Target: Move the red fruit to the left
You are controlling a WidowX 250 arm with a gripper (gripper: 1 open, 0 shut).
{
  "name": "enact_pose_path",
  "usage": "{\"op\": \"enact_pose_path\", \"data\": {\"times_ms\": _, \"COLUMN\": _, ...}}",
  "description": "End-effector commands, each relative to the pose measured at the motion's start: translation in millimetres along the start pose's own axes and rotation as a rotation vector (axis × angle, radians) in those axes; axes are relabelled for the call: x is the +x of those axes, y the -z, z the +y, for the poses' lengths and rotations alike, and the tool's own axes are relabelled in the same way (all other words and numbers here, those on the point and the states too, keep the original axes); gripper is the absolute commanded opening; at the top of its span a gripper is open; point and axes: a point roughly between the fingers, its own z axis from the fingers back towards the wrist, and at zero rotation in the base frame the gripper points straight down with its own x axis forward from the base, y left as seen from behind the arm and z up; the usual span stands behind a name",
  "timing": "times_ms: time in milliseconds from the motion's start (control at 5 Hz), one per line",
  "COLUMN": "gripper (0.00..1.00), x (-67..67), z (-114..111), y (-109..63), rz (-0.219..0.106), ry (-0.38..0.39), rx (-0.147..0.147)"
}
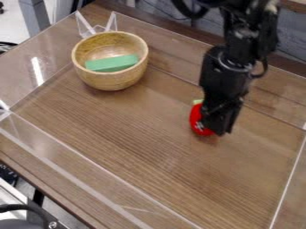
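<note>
One small, rounded, bright red fuzzy toy fruit [205, 120] sits right of centre on the brown wood-grain tabletop [131, 134], the black fingers [216, 123] at its right side, partly hiding it; probably light, soft, slightly compressible, best pinched across its middle.

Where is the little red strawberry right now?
The red strawberry sits on the right side of the wooden table, partly hidden by the black pincer beside it, far to the right of the wooden bowl.
</note>
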Motion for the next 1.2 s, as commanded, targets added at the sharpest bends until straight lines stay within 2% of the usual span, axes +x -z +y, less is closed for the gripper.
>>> {"op": "enact_pose_path", "data": {"times_ms": 0, "gripper": 0.0, "x": 16.4, "z": 11, "y": -30.3, "rz": 0.029, "ry": 0.075, "rx": -0.045}}
{"op": "enact_pose_path", "data": {"times_ms": 400, "gripper": 0.0, "x": 66.4, "z": 41, "y": -37.1, "rz": 0.037, "ry": 0.193, "rx": -0.05}}
{"op": "enact_pose_path", "data": {"times_ms": 600, "gripper": 0.0, "x": 54.7, "z": 33, "y": -33.8, "rz": 0.049, "ry": 0.241, "rx": -0.052}}
{"op": "enact_pose_path", "data": {"times_ms": 800, "gripper": 0.0, "x": 45.2, "z": 28, "y": -36.1, "rz": 0.061, "ry": 0.189, "rx": -0.049}}
{"op": "enact_pose_path", "data": {"times_ms": 1000, "gripper": 0.0, "x": 51.7, "z": 33, "y": -39.1, "rz": 0.066, "ry": 0.136, "rx": -0.049}}
